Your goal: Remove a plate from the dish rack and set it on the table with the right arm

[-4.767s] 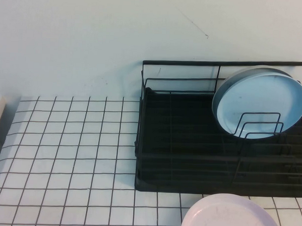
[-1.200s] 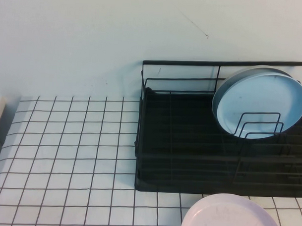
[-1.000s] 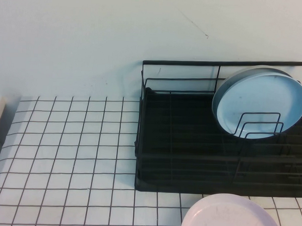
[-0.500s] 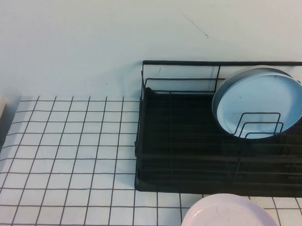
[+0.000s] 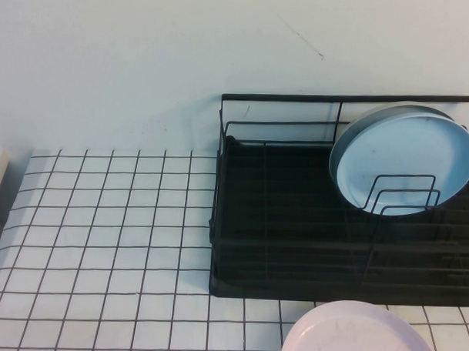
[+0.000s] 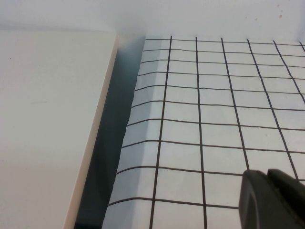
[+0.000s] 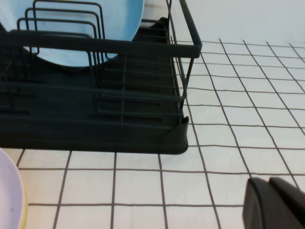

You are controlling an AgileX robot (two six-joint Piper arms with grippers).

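Observation:
The light blue plate (image 5: pixel 405 154) stands on edge in the right part of the black wire dish rack (image 5: pixel 292 278), leaning behind upright dividers; the right wrist view also catches the plate (image 7: pixel 90 33) and the rack (image 7: pixel 119 138). Neither arm shows in the high view. My right gripper (image 7: pixel 268 182) hovers shut and empty over the gridded table (image 7: pixel 228 143), to the side of the rack's corner. Far from the rack, my left gripper (image 6: pixel 267 173) is shut and empty above the table (image 6: pixel 200 119) near its edge.
A pale pink plate (image 5: pixel 360 334) lies flat on the table in front of the rack, its rim (image 7: pixel 9 191) also showing in the right wrist view. A cream-white block (image 6: pixel 47 119) borders the table's left edge. A plain wall rises behind.

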